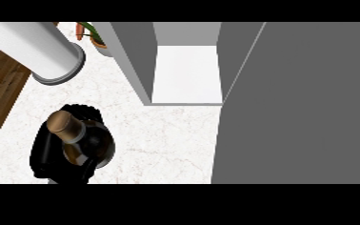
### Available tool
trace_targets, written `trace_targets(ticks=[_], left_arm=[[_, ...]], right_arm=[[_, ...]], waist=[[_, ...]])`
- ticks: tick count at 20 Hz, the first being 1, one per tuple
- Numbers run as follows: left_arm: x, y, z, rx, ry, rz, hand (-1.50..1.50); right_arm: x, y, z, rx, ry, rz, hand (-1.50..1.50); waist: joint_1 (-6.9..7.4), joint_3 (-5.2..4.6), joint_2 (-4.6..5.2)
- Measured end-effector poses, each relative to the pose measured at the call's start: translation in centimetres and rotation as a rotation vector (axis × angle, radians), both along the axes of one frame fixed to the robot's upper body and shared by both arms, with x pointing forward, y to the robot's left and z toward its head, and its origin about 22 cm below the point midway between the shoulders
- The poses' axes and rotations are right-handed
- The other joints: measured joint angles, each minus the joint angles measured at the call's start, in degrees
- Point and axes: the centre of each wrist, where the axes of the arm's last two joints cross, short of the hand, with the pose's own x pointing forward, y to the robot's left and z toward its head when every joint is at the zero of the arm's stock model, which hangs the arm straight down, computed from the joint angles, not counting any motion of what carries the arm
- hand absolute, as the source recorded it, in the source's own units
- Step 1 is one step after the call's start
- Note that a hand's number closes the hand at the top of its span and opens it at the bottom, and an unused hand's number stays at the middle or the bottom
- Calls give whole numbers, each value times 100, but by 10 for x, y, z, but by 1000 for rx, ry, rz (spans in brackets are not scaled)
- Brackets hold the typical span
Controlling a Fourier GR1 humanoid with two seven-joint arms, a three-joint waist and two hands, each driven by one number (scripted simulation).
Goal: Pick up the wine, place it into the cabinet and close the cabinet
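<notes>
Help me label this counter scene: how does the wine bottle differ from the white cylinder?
The wine bottle is dark with a brown top; the white cylinder is pale with a grey rim at one end. The left hand curls round the bottle; nothing touches the cylinder. The cylinder looks wider than the bottle. Both show to the left of the open cabinet.

White marble counter, wooden floor

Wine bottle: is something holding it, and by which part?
Yes. The left hand curls round the wine bottle at its dark body, below the neck.
</notes>
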Motion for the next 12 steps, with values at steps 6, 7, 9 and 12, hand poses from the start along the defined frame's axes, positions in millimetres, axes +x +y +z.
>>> trace_targets(ticks=[6, 7, 9, 12], left_arm=[[3, -40, 32, 8, 11, -49, 150], [3, -46, 38, 2, 16, -63, 150], [3, -58, 51, -3, 12, -81, 150], [6, -82, 67, -24, 14, -107, 150]], right_arm=[[0, -2, -2, -4, -3, 0, -150], [0, -1, -4, -2, 1, 7, -150], [0, 1, -3, 5, 1, 11, -150], [0, -3, -4, 2, 1, -3, -150]], waist=[[-16, -1, 5], [-19, -1, 4], [-20, -1, 5], [-37, -1, 6]])
